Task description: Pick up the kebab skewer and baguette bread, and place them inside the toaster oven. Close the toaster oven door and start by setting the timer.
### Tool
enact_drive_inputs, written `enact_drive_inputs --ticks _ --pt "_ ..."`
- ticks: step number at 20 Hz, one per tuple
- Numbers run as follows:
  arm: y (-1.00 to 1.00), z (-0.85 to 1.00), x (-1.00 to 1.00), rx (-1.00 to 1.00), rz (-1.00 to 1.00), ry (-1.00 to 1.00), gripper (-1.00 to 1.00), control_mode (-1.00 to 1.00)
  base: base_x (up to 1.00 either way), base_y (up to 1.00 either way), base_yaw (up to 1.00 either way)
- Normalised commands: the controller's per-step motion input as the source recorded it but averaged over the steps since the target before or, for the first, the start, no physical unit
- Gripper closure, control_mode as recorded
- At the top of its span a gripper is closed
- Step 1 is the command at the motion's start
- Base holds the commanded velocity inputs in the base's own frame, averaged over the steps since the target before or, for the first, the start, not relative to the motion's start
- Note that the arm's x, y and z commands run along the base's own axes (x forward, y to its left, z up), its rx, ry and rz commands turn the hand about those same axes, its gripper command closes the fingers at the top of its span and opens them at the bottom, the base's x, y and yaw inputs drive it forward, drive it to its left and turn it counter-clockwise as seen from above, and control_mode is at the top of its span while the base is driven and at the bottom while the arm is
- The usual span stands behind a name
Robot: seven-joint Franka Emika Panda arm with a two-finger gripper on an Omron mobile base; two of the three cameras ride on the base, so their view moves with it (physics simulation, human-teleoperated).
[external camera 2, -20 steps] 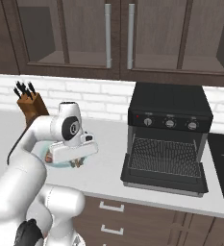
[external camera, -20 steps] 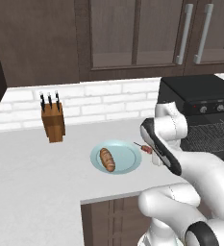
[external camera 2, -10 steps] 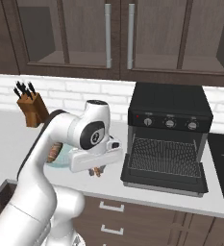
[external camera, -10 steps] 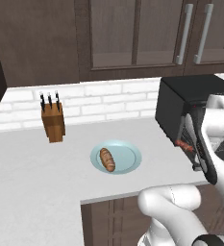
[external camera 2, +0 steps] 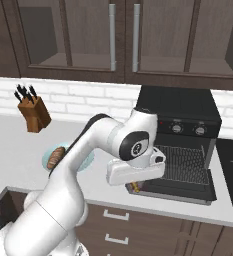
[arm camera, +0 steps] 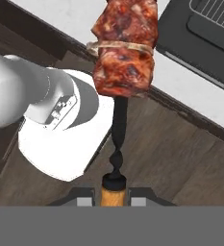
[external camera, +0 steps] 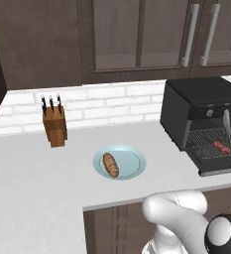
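Observation:
My gripper (arm camera: 112, 194) is shut on the orange-tan handle of the kebab skewer (arm camera: 125, 48), whose reddish-brown meat chunks point away from the hand. In the left base view the kebab skewer (external camera: 221, 147) hangs over the open toaster oven door (external camera: 217, 167), in front of the wire rack. The black toaster oven (external camera 2: 180, 114) stands open, its door (external camera 2: 174, 189) folded down flat, with my hand over the front of that door. The golden-brown baguette bread (external camera: 110, 164) lies on a pale blue plate (external camera: 131, 161); my arm partly hides the same loaf (external camera 2: 55, 157) from the right.
A wooden knife block (external camera: 54, 126) stands at the back left by the brick wall. A dark stovetop (external camera 2: 232, 171) lies right of the oven. The counter's front edge (arm camera: 84, 48) and the cabinet fronts run below my hand.
The arm has swung right, from beside the plate to the front of the open oven, carrying the skewer. The bread and plate have stayed put.

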Motion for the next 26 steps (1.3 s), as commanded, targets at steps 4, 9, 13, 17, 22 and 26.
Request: enact_drive_inputs --ticks 4,9,13,17,22,26 --pt "-0.87 0.0 0.02 0.01 -0.17 0.0 1.0 -1.0 0.0 0.0 0.0" --pt "-0.52 0.0 0.12 0.02 -0.15 0.0 1.0 -1.0 0.0 0.0 0.0" --pt "-0.22 -0.19 0.18 0.08 -0.1 -0.01 1.0 -1.0 0.0 0.0 0.0" --pt "0.06 -0.14 0.46 0.03 -0.06 -0.09 1.0 -1.0 0.0 0.0 0.0" --pt "-0.17 -0.06 0.64 0.0 -0.01 -0.12 1.0 -1.0 0.0 0.0 0.0" --pt "-0.21 -0.2 0.36 -0.02 0.0 -0.08 1.0 -1.0 0.0 0.0 0.0"
